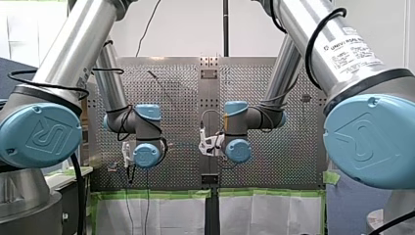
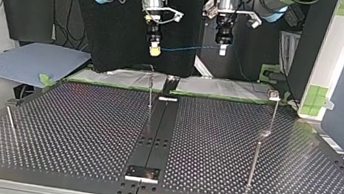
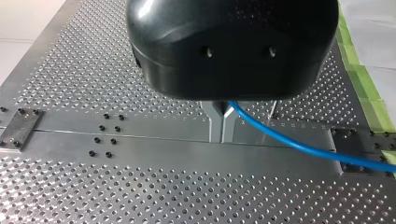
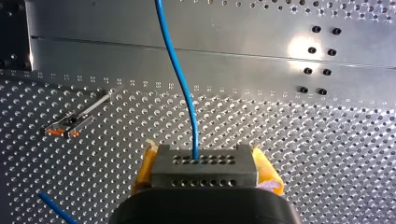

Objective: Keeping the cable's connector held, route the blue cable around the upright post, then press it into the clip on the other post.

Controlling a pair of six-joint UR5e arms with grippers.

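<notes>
**Supervisor:** Where was the cable?

**Me:** The cable (image 2: 192, 45) hung in the air between my two pincers, high above the far end of the rail (image 2: 157, 125) that ran down the middle of the desk (image 2: 80, 125). It was nearly level, with little sag.

**Supervisor:** Who had the connector?

**Me:** My right pincer (image 4: 204, 164). Its yellow pads (image 4: 267, 171) were clamped on both sides of the grey connector (image 4: 204, 175). The cable came straight out of the connector's face and crossed over the rail in that wrist view. A second bit of blue cable showed beside that pincer, and I could not tell where it led.

**Supervisor:** And the left?

**Me:** My left pincer (image 3: 222, 122) had its metal fingers (image 3: 215, 123) pinched together on the cable, right over the rail. From there the cable ran off to one side, above the rail.

**Supervisor:** The posts?

**Me:** The clip post (image 2: 150, 91), with the clip on top, stood just beside the rail, near its far end. The thin post (image 2: 271, 117) stood well apart from the rail, on my left arm's side. The cable was higher than both and touched neither.
</notes>
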